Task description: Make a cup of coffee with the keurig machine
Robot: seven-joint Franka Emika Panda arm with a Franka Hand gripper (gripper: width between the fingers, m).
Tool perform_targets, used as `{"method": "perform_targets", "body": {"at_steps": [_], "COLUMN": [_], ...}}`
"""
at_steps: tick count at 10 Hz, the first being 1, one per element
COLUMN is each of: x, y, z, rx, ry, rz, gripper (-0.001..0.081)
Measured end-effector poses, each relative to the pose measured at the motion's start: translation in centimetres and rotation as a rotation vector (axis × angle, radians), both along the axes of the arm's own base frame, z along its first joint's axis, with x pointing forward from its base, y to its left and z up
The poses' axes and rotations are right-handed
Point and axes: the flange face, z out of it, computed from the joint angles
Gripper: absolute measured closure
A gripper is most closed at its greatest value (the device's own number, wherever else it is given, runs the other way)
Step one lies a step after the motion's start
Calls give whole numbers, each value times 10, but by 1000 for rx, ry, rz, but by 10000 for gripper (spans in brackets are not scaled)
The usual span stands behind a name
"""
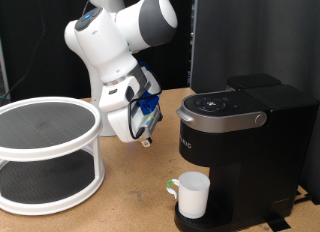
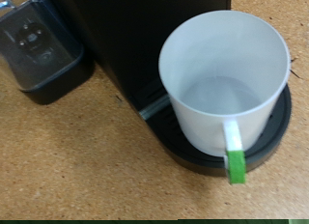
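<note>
Brown particle-board tabletop (image 1: pixel 130 207), black curtains behind: I hang over it with my gripper (image 1: pixel 146 139) in the air, between a white two-tier round rack (image 1: pixel 45 152) at the exterior view's left and the keurig machine (image 1: pixel 240 142) at the exterior view's right. My fingers point down and slightly toward the machine, well above the board and apart from everything. I hold nothing that either view shows, and whether my fingers stand spread or pressed together I cannot tell; the wrist view does not show them at all.

The cup (image 1: pixel 192 195) stands upright on the machine's round drip tray (image 2: pixel 280 123), under the brew head, its handle turned out toward the exterior view's left. From my wrist camera I look straight down into it: the cup (image 2: pixel 224 84) is empty, its bottom dry and pale, and a strip of green tape (image 2: pixel 236 167) marks the handle.

By my reading, placing the cup is done. The machine's silver-grey lid handle (image 1: pixel 225 119) lies down and shut, and no coffee has run. Whether a pod sits inside, the pictures do not tell. No pod shows on the table.
</note>
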Motion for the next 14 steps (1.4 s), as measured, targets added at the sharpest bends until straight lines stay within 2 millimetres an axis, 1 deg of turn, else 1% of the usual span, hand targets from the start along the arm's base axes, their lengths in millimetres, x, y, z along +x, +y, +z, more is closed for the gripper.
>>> {"method": "perform_targets", "body": {"at_steps": [1,2,5,9,11,14], "x": [-1,-3,-8,-8,-8,-11], "y": [-1,-4,-20,-38,-46,-61], "z": [3,11,50,104,119,132], "rx": [24,51,129,157,153,164], "ry": [7,6,-56,-106,-95,-75], "rz": [19,38,15,-38,-47,-38], "gripper": [1,1,1,1,1,1]}}
